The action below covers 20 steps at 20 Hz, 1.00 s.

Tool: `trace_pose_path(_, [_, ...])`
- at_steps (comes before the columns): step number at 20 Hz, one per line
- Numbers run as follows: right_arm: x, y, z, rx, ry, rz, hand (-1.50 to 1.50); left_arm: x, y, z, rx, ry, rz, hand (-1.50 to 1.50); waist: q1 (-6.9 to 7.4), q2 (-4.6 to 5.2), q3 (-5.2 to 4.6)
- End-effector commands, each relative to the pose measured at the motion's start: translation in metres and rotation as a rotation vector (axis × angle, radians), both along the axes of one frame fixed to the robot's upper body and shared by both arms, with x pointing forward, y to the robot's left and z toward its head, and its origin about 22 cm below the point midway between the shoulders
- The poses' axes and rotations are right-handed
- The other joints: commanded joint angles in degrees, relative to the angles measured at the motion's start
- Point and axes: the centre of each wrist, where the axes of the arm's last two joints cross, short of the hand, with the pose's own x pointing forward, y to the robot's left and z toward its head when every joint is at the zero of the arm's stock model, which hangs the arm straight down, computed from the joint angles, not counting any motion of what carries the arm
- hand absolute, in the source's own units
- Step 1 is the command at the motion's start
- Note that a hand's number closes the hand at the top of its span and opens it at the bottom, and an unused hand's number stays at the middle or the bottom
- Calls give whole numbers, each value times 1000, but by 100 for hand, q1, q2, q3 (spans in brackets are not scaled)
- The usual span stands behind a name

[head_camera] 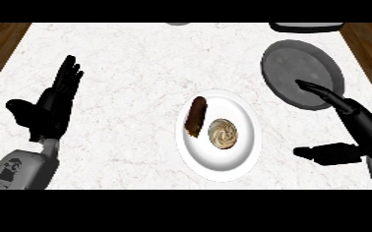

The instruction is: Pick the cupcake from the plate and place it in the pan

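Observation:
A white plate [243, 159] lies at the counter's front middle. On it sits the cupcake [223, 133], round with swirled cream frosting, and beside it to the left a dark brown pastry stick [195, 116]. The grey round pan [299, 69] lies at the back right. My right hand [347, 128] is open to the right of the plate, fingers stretched toward the pan's near rim, thumb pointing toward the plate. It touches neither the cupcake nor the plate. My left hand [52, 105] rests open at the left, fingers up.
The marble counter [131, 69] has wooden edges at far left and far right. A dark object [305, 26] sits at the back right edge behind the pan, and a small grey item [177, 23] shows at the back middle.

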Motion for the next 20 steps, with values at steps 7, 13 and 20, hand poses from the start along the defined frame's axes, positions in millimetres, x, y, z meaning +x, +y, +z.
trace_pose_path(7, [6,15,128,-389,59,45,-150,15,-2,9,-23,0,-11,0,99,20,-9])
trace_pose_path(13, [17,56,141,-451,0,33,-150,2,-6,8,2,3,-33,0,167,25,0])
trace_pose_path(20, [17,104,152,-428,98,166,-150,27,-7,0,0,0,-11,0,127,33,-4])
